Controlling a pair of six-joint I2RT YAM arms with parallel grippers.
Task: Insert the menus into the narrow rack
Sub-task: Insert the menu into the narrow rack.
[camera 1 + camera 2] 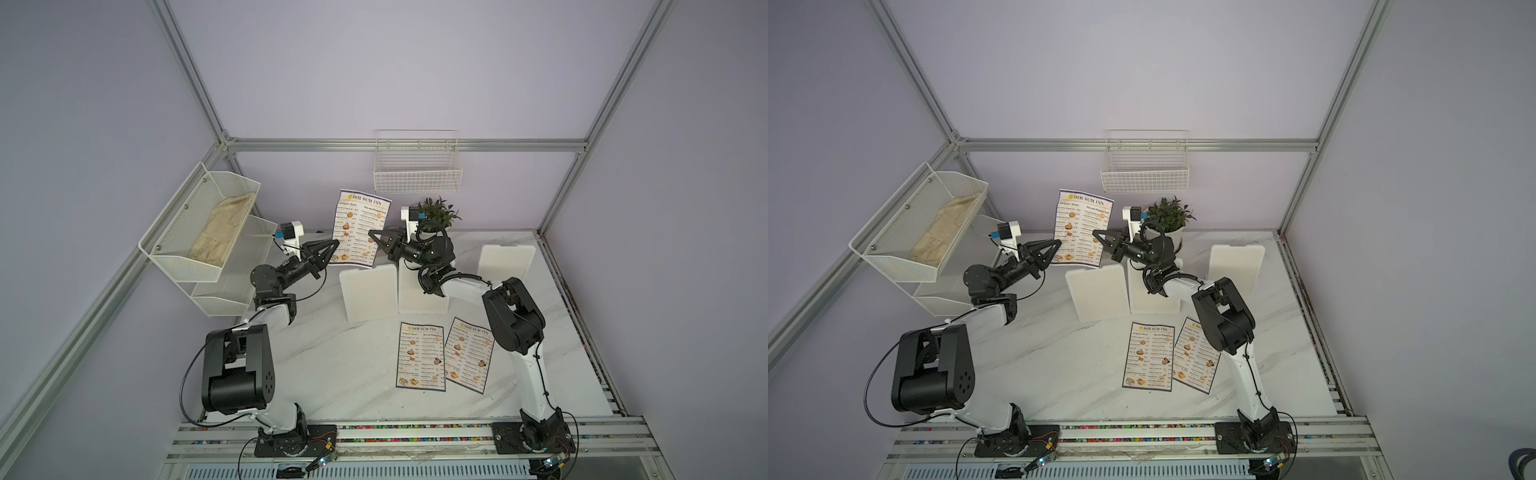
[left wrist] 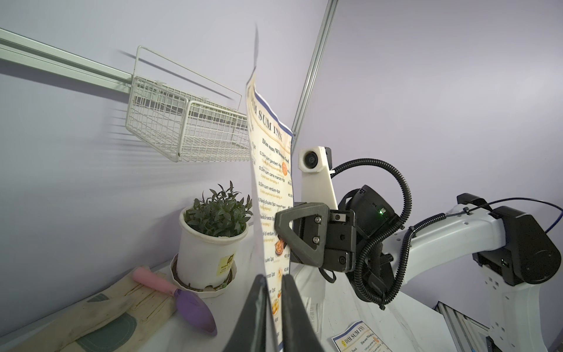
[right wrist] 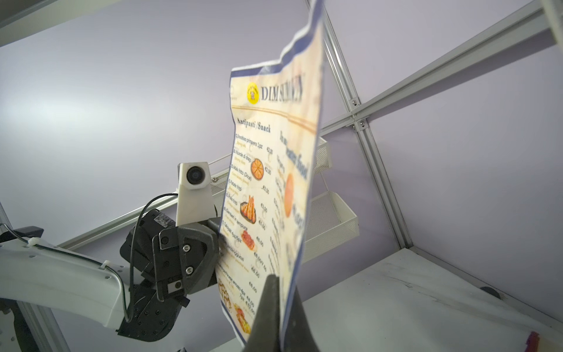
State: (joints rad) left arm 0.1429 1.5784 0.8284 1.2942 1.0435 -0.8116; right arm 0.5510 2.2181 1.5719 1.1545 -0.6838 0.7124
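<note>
One menu [image 1: 360, 226] [image 1: 1082, 226] hangs upright in the air above the back of the table, pinched from both sides. My left gripper [image 1: 336, 244] [image 2: 273, 279] is shut on its lower left edge. My right gripper [image 1: 372, 235] [image 3: 283, 283] is shut on its right edge. The sheet [image 2: 271, 170] [image 3: 268, 183] is wavy at the top. The narrow rack [image 1: 417, 168] [image 2: 182, 128], a white wire basket, hangs on the back wall, above and to the right of the held sheet. Two more menus [image 1: 420, 356] [image 1: 468, 355] lie flat on the table, front right.
Two white boards [image 1: 368, 293] [image 1: 505, 259] stand upright mid-table, below and to the right of the held sheet, and a third stands apart at the right. A potted plant [image 1: 436, 216] [image 2: 210, 243] sits below the rack. A mesh shelf [image 1: 203, 224] with cloth is on the left wall. A pink-purple trowel [image 2: 182, 295] lies on a cloth bag [image 2: 91, 314].
</note>
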